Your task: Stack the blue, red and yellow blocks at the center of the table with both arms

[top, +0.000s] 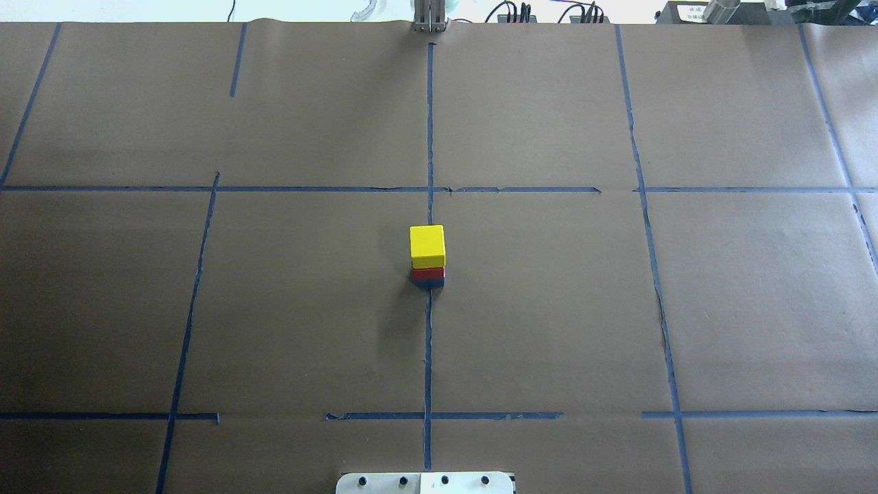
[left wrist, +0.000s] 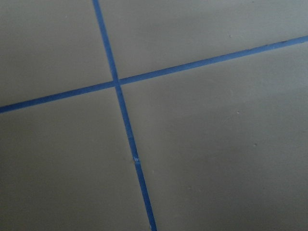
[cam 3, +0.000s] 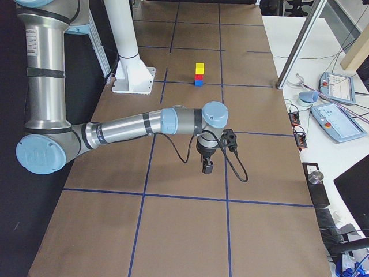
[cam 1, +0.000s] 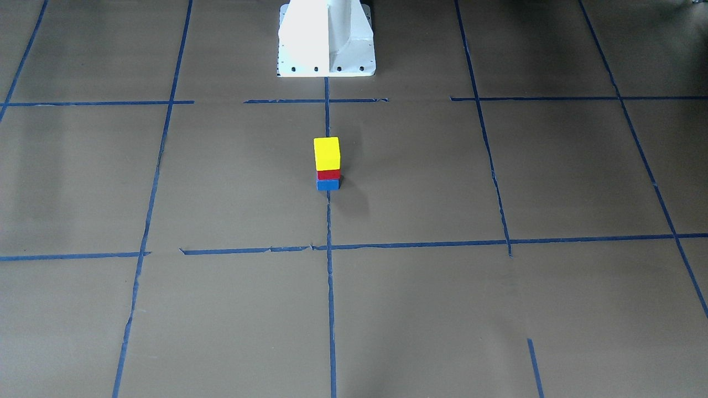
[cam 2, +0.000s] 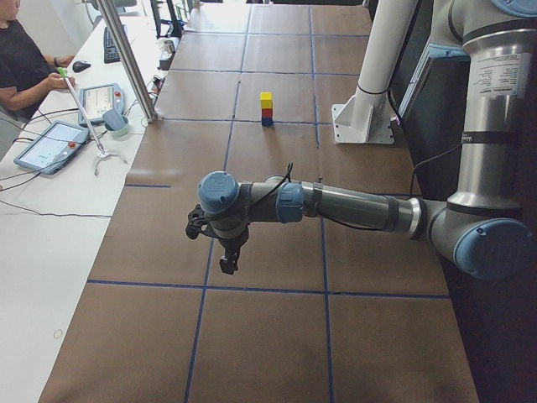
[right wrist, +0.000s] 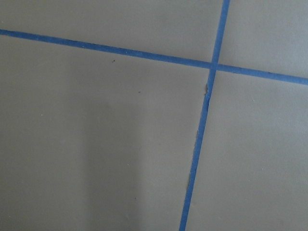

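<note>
Yellow block [cam 1: 326, 153] topped a vertical stack, red block [cam 1: 328, 174] in the middle, blue block [cam 1: 328, 184] at the bottom, all plain cubes on the tape line at the bench [cam 1: 442, 309] centre. Left fingers [cam 2: 226, 267] and right fingers [cam 3: 207, 168] hung well apart from it; whether they were clenched or released could not be told.

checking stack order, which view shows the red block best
Exterior left: the red block shows a whole side face mid-stack. Exterior right is similar; front-facing and overhead show slivers; wrist views miss it.
</note>
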### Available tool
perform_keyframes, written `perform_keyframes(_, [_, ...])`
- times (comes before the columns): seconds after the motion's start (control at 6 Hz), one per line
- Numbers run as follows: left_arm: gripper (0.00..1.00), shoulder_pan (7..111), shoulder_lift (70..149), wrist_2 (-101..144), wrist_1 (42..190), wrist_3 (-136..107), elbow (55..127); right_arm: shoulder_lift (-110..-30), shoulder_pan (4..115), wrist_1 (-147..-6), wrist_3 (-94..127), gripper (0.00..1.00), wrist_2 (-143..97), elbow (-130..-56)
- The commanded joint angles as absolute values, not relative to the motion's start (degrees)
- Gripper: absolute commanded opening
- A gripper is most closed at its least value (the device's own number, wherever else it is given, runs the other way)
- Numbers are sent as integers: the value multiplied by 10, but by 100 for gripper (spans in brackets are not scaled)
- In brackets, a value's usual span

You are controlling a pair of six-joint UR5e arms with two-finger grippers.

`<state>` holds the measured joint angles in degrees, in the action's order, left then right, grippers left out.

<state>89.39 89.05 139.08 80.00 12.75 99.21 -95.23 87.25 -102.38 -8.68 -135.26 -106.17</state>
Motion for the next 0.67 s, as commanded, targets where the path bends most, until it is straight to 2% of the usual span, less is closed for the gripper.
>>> perform_keyframes(0.0, [100, 900, 887, 1366, 801, 124, 988, -1000, 879, -986, -120, 100, -1351, -1066])
perform_keyframes(0.5, [100, 898, 891, 1367, 808, 119, 955, -1006, 886, -983, -114, 100, -1350, -1070])
